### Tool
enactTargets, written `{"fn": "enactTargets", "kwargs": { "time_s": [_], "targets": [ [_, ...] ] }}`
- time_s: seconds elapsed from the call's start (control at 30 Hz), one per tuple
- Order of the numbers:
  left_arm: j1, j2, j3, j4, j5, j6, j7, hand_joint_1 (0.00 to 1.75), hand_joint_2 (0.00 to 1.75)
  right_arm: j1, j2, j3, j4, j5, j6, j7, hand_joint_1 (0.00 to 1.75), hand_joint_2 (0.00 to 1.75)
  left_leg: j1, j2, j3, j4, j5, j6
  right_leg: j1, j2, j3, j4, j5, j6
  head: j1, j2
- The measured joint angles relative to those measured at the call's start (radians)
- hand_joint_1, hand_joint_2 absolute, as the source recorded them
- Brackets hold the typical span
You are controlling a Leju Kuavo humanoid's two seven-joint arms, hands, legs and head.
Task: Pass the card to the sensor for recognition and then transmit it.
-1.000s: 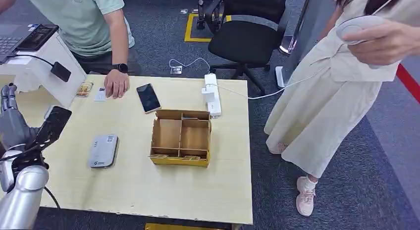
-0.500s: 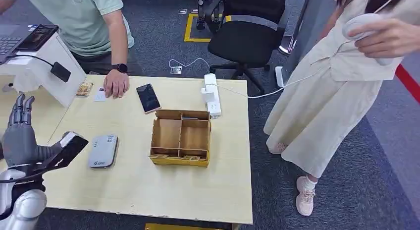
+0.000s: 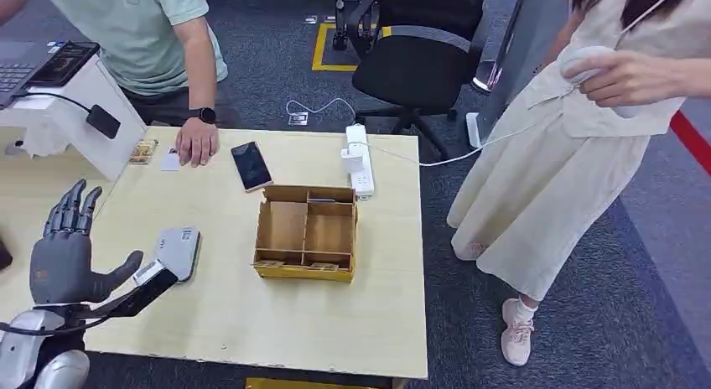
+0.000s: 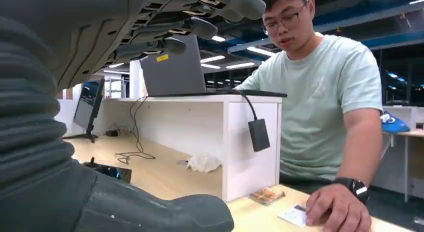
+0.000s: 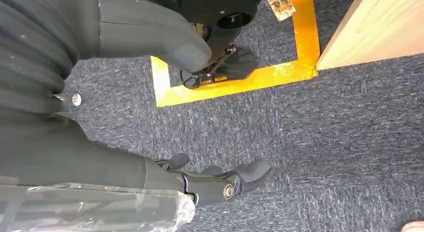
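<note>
A white card [image 3: 170, 161] lies at the table's far left, part covered by a seated person's hand [image 3: 198, 142]; the left wrist view has the card [image 4: 294, 215] under those fingertips. A grey flat reader [image 3: 178, 251] lies on the table in front of me. My left hand [image 3: 70, 256] hovers just left of the reader, palm empty, fingers spread upward and thumb pointing toward it. In its wrist view the fingers [image 4: 200, 26] and the thumb [image 4: 150, 214] stand far apart. My right hand [image 5: 220, 183] hangs over the carpet, fingers loosely extended, holding nothing.
An open cardboard divider box [image 3: 306, 231] sits mid-table, with a phone [image 3: 251, 165] and a power strip [image 3: 360, 158] behind it. A white partition [image 3: 80, 112] with a small black box [image 3: 102, 121] on a cable stands far left. A standing person [image 3: 578, 137] is right of the table.
My left hand has swung from the left edge toward the grey reader. The standing person's hand with a white object has shifted slightly.
</note>
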Motion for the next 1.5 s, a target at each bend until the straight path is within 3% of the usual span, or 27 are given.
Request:
{"fn": "enactTargets", "kwargs": {
  "time_s": [0.3, 0.8, 1.5],
  "targets": [
    [0.006, -0.01, -0.1, 0.003, -0.117, -0.004, 0.018, 0.0, 1.75, -0.002, 0.0, 0.0, 0.0, -0.001, 0.0, 0.0, 0.0, 1.75, 0.0, 0.0, 0.0, 0.0, 0.0, 0.0, 0.0, 0.0, 0.0, 0.0, 0.0, 0.0, 0.0, 0.0],
    [-0.018, -0.029, -0.258, 0.061, -0.209, -0.014, 0.036, 0.0, 1.75, -0.002, 0.0, 0.001, 0.0, 0.0, 0.002, 0.001, 0.0, 1.75, 0.0, 0.0, 0.0, 0.0, 0.0, 0.0, 0.0, 0.0, 0.0, 0.0, 0.0, 0.0, 0.0, 0.0],
    [-0.086, -0.082, -0.387, 0.128, -0.241, -0.048, 0.038, 0.0, 1.75, -0.002, 0.0, 0.006, 0.0, -0.001, 0.003, 0.005, 0.0, 1.75, 0.0, 0.0, 0.0, 0.0, 0.0, 0.0, 0.0, 0.0, 0.0, 0.0, 0.0, 0.0, 0.0, 0.0]
  ]
}}
